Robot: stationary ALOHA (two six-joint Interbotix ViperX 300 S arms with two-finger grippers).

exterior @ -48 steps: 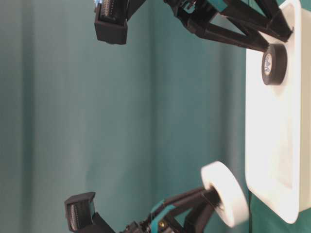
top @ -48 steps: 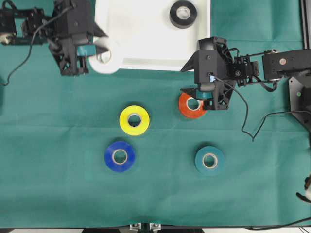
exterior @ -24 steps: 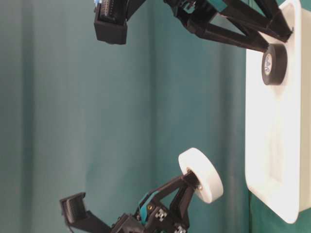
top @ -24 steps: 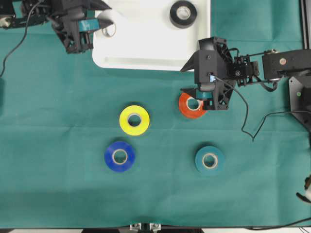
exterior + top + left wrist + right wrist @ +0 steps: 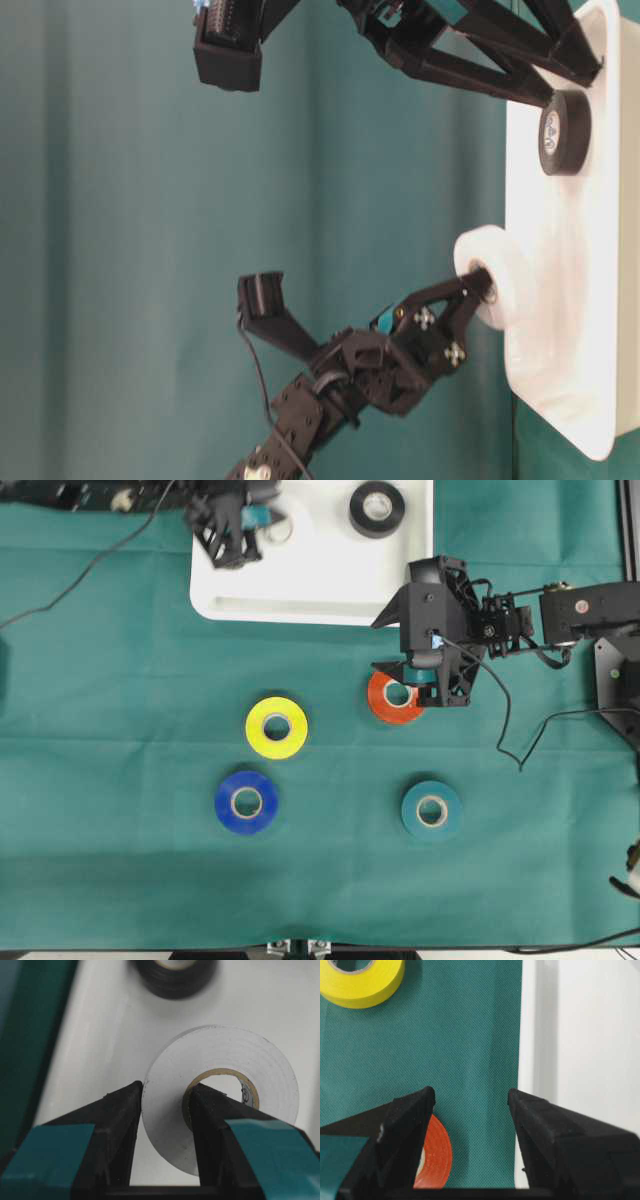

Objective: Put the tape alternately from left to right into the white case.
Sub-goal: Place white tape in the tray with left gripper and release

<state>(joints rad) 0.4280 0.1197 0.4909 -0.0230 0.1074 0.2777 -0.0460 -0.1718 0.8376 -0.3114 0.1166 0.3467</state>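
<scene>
The left gripper (image 5: 162, 1125) pinches the white tape roll (image 5: 225, 1110) through its wall, one finger in the hole, over the white case (image 5: 300, 580) at the far edge of the tabletop. A black tape roll (image 5: 377, 508) lies in the case's far right corner. The right gripper (image 5: 470, 1125) hangs with fingers spread wide, holding nothing, above the orange tape roll (image 5: 392, 702). Yellow (image 5: 276, 727), blue (image 5: 246, 802) and teal (image 5: 431, 809) rolls lie on the green cloth (image 5: 120, 730).
</scene>
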